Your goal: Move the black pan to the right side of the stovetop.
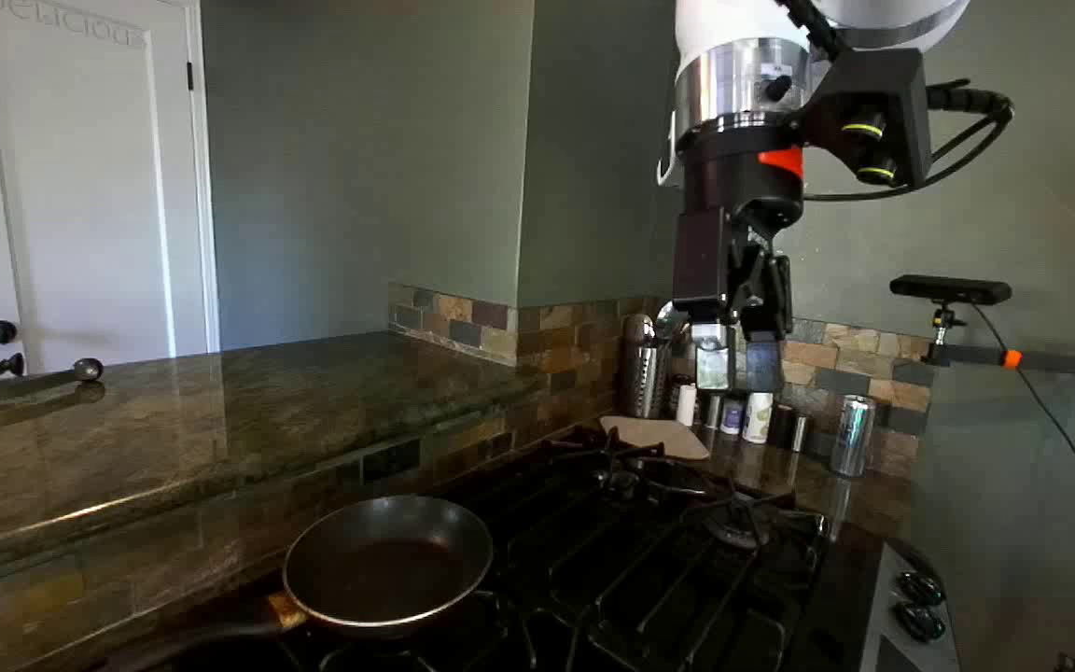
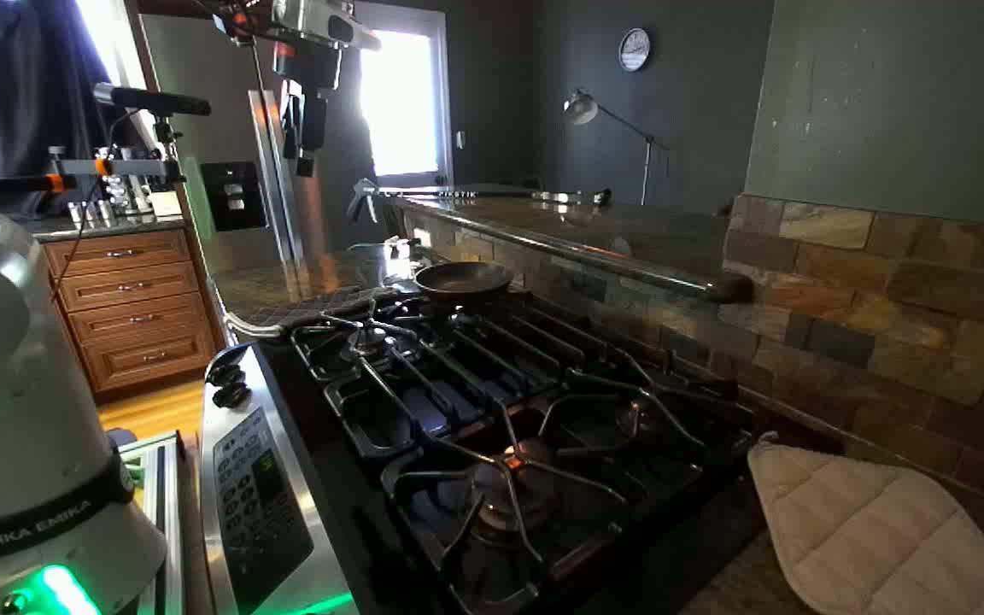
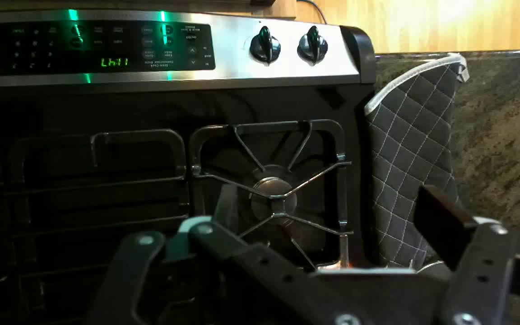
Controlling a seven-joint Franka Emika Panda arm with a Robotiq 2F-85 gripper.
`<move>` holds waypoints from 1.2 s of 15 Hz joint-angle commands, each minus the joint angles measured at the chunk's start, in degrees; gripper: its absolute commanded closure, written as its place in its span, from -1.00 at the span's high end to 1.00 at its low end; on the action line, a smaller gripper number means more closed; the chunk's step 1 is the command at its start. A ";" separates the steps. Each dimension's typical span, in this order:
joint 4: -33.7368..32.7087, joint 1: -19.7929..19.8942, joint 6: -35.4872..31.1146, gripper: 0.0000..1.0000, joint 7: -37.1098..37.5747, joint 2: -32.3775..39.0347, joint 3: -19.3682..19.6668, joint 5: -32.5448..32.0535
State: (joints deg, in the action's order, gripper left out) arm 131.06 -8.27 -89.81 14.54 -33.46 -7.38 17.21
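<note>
The black pan (image 1: 393,560) sits at one end of the stovetop (image 1: 649,551), close to the raised ledge, with its handle pointing away from the grates. In an exterior view the pan (image 2: 462,280) is at the far end of the stovetop (image 2: 458,401). My gripper (image 1: 738,366) hangs high above the stovetop, well apart from the pan, and also shows at the top of an exterior view (image 2: 304,162). In the wrist view the gripper (image 3: 334,212) has its fingers wide apart with nothing between them, over a burner. The pan cannot be made out in the wrist view.
A raised stone ledge (image 1: 220,420) runs along the back. A dark quilted mitt (image 3: 409,167) lies on the counter beside the stovetop. A pale pot holder (image 2: 876,521), small canisters (image 1: 757,417) and a utensil holder (image 1: 649,373) stand at the opposite end. Knobs (image 3: 265,45) line the front panel.
</note>
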 commanded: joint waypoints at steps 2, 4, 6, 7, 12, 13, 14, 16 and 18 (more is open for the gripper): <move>-0.17 1.19 0.31 1.00 -0.47 -0.03 -0.87 0.40; -0.17 1.19 0.31 1.00 -0.47 -0.03 -0.87 0.40; -0.17 1.19 0.31 1.00 -0.47 -0.03 -0.87 0.40; -0.57 2.50 -0.96 1.00 2.15 1.16 -1.27 -0.25; -1.93 6.99 -14.62 1.00 6.26 6.67 -3.69 -9.12; -2.30 7.25 -17.70 1.00 6.03 8.63 -3.72 -10.77; -2.62 7.20 -20.93 1.00 5.04 10.88 -3.59 -12.35; -3.17 6.61 -26.09 1.00 3.63 15.08 -3.06 -13.69; -4.28 5.52 -29.40 1.00 0.72 19.60 -2.08 -12.96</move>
State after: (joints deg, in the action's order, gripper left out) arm 129.95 -1.79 -115.87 17.99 -20.98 -9.96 4.95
